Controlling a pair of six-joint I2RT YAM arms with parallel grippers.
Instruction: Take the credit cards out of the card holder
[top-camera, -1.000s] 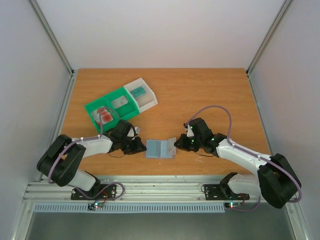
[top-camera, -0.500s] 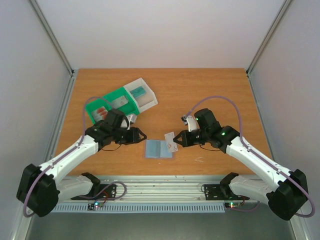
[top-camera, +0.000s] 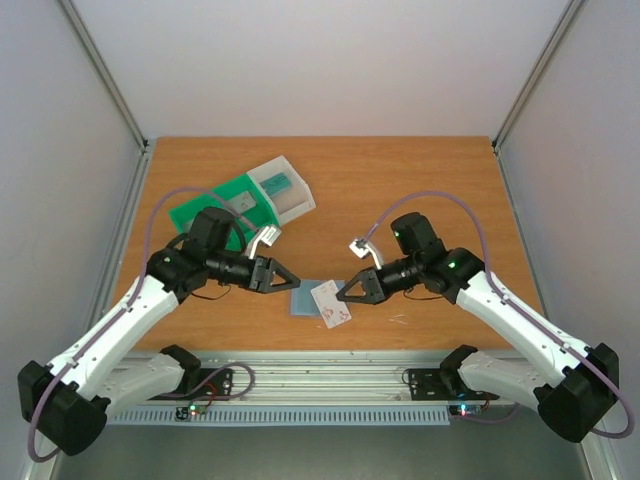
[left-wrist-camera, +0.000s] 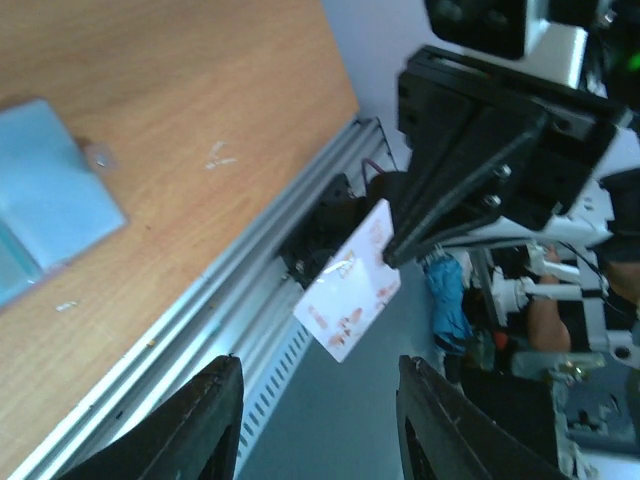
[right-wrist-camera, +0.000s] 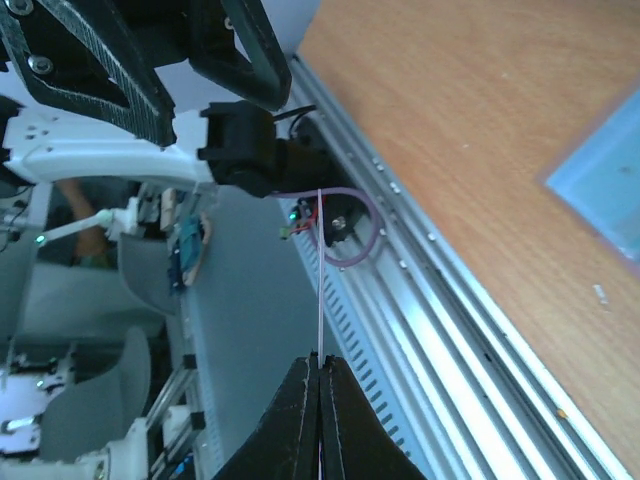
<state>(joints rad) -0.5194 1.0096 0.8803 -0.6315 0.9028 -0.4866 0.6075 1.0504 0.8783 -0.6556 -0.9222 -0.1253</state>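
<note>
Here, orange wooden table (top-camera: 420, 180), blue card holder (top-camera: 305, 302) on it, pale walls (top-camera: 320, 60).

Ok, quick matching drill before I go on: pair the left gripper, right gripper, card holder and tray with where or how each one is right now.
Things:
1. left gripper
2. right gripper
3. card holder
4. tray

States or places:
A. lying flat on the table, near its front edge
B. open, holding nothing
C. towards the back left of the table
D. shut on a card

Pairs: 1-B, 2-D, 3-A, 4-C
</note>
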